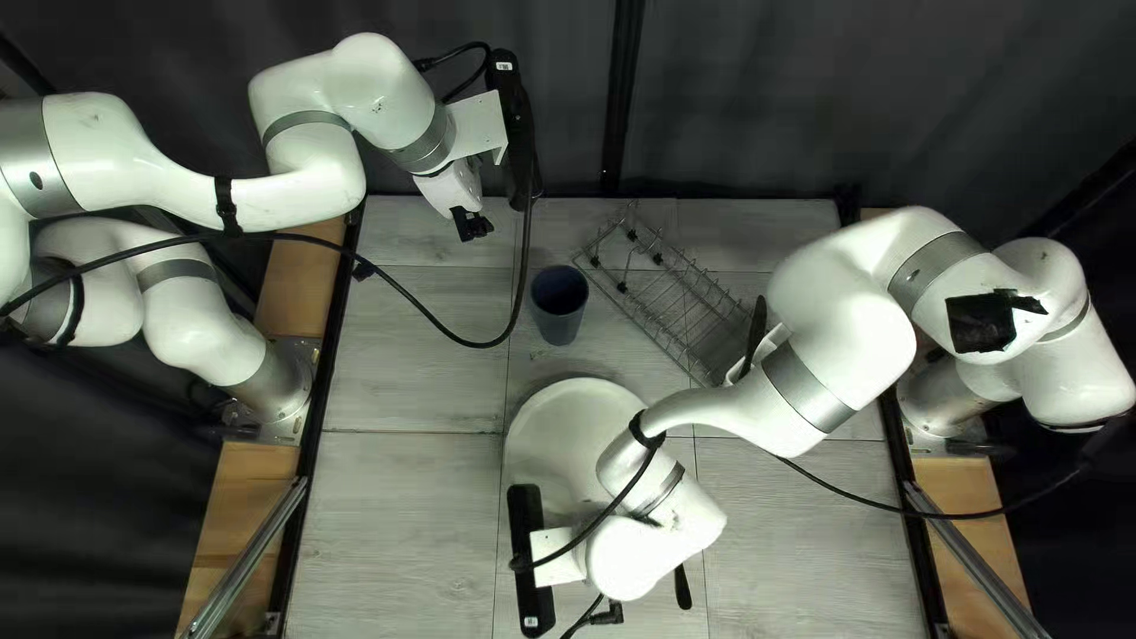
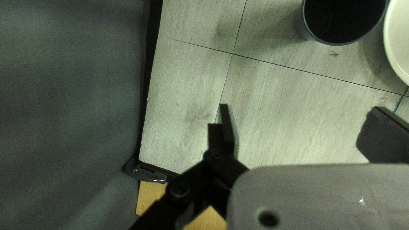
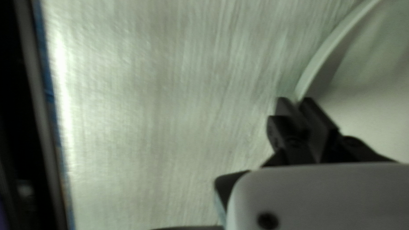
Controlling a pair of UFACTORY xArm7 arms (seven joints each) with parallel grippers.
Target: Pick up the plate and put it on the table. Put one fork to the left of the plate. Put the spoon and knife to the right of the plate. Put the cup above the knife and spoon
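Observation:
In the top left view my right gripper (image 1: pixel 531 562) is at the pale plate's (image 1: pixel 556 438) near left edge, its fingertips hidden. The right wrist view has my right gripper (image 3: pixel 299 102) with both fingers pinching the plate's rim (image 3: pixel 326 53). My left gripper (image 1: pixel 473 225) is over the table's far left part; seen from its wrist, the left gripper (image 2: pixel 300 121) stands wide open with nothing between its fingers. The blue-grey cup (image 1: pixel 559 290) stands upright beyond the plate; the left wrist view shows the cup (image 2: pixel 345 21) ahead. A black-handled utensil (image 1: pixel 683 586) shows partly from under the right arm.
A wire rack (image 1: pixel 675 296) stands slanted right of the cup. At its near right end, beside the right arm, is a black utensil handle (image 1: pixel 755 337). The left arm's cable loops over the table left of the cup. The right arm crosses over the plate.

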